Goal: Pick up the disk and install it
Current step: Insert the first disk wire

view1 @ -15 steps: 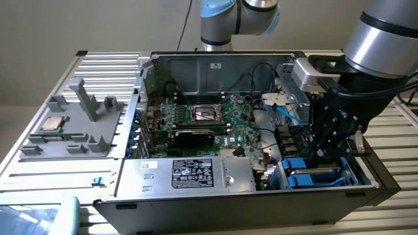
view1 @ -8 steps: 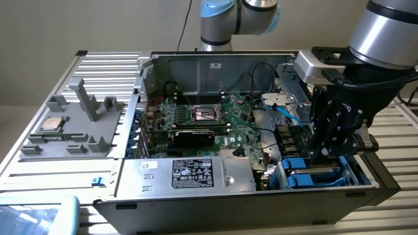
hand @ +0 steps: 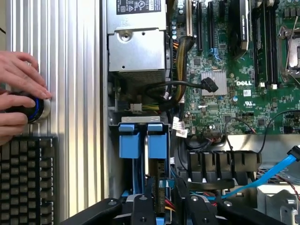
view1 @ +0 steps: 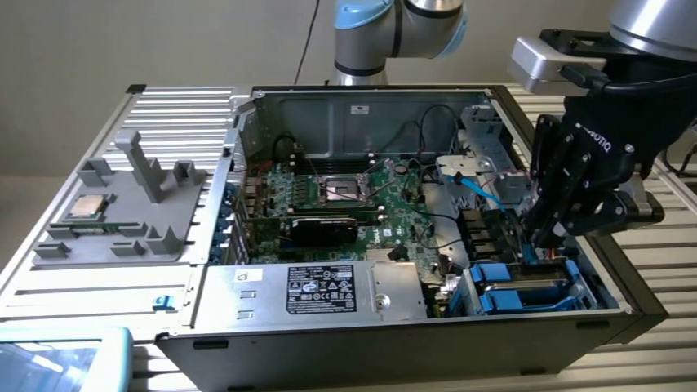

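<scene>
Gripper (view1: 544,237) down in the drive bay; fingers part open. Two blue drive carriers (hand: 143,140) just ahead of fingertips. One motherboard (hand: 234,70).

The arm (view1: 397,28) is silver-grey tubing with pale blue joint caps, ending in a grey camera block with a black cable and a black pincer (view1: 556,224) of linked bars, white lettering printed on its housing.
</scene>
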Robot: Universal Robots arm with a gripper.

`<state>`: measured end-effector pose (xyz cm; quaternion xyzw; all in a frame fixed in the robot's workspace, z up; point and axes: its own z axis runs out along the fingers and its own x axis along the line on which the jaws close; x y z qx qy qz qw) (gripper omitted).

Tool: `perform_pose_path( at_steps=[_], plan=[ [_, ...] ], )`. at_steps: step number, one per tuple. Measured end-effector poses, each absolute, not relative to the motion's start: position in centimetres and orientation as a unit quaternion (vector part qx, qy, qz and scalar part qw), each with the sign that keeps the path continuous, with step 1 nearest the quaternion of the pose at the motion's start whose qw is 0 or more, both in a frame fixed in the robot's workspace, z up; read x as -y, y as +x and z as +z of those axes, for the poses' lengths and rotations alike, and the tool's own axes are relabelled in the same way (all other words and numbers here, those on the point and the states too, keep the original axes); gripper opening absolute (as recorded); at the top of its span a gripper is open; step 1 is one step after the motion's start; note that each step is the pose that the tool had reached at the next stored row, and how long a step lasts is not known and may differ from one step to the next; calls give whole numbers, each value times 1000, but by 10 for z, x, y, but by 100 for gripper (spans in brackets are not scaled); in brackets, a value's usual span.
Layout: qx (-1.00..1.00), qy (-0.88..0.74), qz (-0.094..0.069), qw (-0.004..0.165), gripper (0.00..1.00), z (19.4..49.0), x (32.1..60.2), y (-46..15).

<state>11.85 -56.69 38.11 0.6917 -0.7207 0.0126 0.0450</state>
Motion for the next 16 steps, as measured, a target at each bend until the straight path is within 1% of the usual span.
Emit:
perform_pose_path(
  at_steps=[16],
  plan=[
    [721,692,12,45,30,382,567,119]
  ],
)
